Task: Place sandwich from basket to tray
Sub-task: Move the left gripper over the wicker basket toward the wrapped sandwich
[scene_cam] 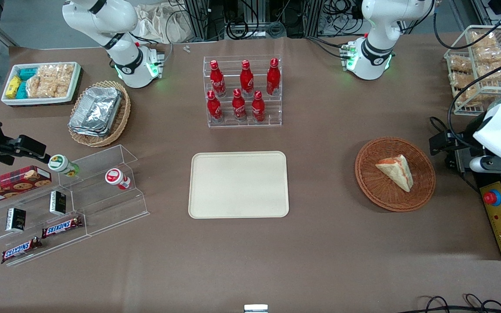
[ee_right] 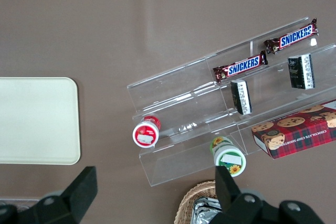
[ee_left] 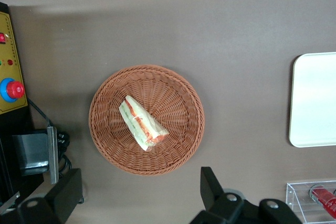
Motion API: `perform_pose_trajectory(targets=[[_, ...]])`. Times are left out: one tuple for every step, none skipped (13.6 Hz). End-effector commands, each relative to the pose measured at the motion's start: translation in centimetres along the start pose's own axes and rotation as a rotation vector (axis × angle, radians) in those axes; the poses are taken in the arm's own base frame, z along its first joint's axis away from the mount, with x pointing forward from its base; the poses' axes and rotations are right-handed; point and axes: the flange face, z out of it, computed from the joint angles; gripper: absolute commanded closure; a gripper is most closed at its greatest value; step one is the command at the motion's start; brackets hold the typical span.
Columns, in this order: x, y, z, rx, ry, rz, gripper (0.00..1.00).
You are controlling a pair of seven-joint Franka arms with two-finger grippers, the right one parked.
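Bright, even overhead light fills all views and shadows stay soft. The tray (ee_left: 315, 98) glares pale well away from the gripper (ee_left: 136, 203), whose blurred fingers (ee_left: 212, 187) stand apart. The sandwich (ee_left: 143, 123) looks sharp.

Gripper (ee_left: 134, 198) fingers cut off at the wrist view's edge, tray (ee_left: 315, 99) only partly in that frame, bottle rack (ee_left: 311, 199) clipped to one corner, wire rack (scene_cam: 479, 69) partly hidden by the working arm in front view

Woven wicker basket (ee_left: 105, 129), rough; smooth matt plastic tray (scene_cam: 238, 184); soft pale bread on sandwich (ee_left: 143, 123); matt brown tabletop (scene_cam: 320, 243); black gripper (ee_left: 139, 198) above tabletop, beside basket.
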Motion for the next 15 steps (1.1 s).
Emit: perform_pose_trajectory(targets=[[0.1,-0.2,-0.4,0.018,-0.011,0.008,0.00],[0.1,-0.1,-0.2,0.018,-0.015,0.008,0.00],[0.2,-0.1,-0.3,0.017,-0.012,0.007,0.00],[0.3,-0.2,-0.1,0.022,-0.015,0.007,0.00],[0.2,-0.2,0.2,0.022,-0.027,0.004,0.00],[0.1,-0.3,0.5,0.023,-0.042,-0.033,0.00],[-0.1,-0.4,0.8,0.025,-0.055,-0.089,0.00],[-0.2,-0.7,0.9,0.025,-0.056,-0.149,0.00],[-0.2,-0.7,0.9,0.025,-0.056,-0.200,0.00],[-0.2,-0.7,1.3,0.028,-0.063,-0.269,0.00],[-0.3,-0.6,1.5,0.028,-0.070,-0.365,0.00],[-0.3,-0.7,2.0,0.037,-0.075,-0.480,0.00],[-0.2,-0.8,2.5,0.044,-0.081,-0.568,0.00],[-0.2,-0.7,3.4,0.050,-0.087,-0.594,0.00],[-0.2,-0.7,3.9,0.047,-0.080,-0.613,0.00]])
